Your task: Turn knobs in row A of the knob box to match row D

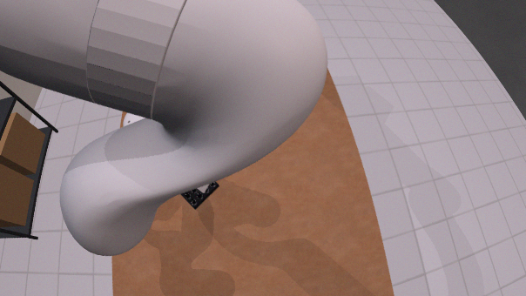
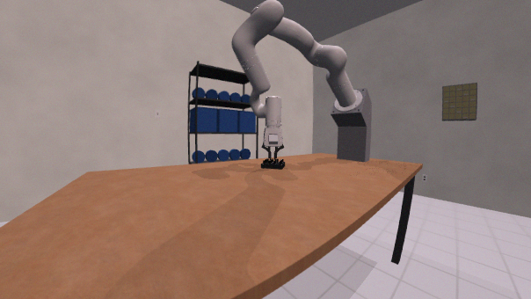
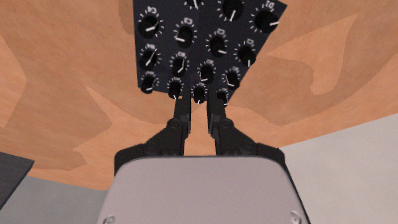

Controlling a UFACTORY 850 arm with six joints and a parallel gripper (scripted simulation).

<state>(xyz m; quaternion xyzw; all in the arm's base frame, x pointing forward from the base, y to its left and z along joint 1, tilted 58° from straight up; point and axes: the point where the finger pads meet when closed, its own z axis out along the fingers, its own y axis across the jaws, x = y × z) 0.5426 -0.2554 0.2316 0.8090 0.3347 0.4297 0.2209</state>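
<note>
The black knob box (image 1: 196, 206) (image 2: 272, 165) (image 3: 165, 45) stands on the table. My gripper (image 2: 272, 158) (image 3: 199, 96) points down over its rear row. The fingers stand a little apart, one on each side of knob A2 (image 3: 199, 93), with visible gaps; it is open and holds nothing. In the wrist view, A2's line points down the image, as does the line of A3 (image 3: 174, 90). A1 (image 3: 222, 96) is partly behind a finger. The line of A4 (image 3: 147, 85) points right, as does that of D1 (image 3: 266, 21). D2 (image 3: 232, 9) points down. D3 is cut off; D4 is out of view.
Rows B and C lie just in front of row A, with B2 (image 3: 207, 74) and B3 (image 3: 179, 65) close to the fingers. The arm (image 1: 244, 78) (image 2: 250, 48) hides much of the box in the top view. The wooden table (image 1: 322, 196) (image 2: 154, 211) extends around it.
</note>
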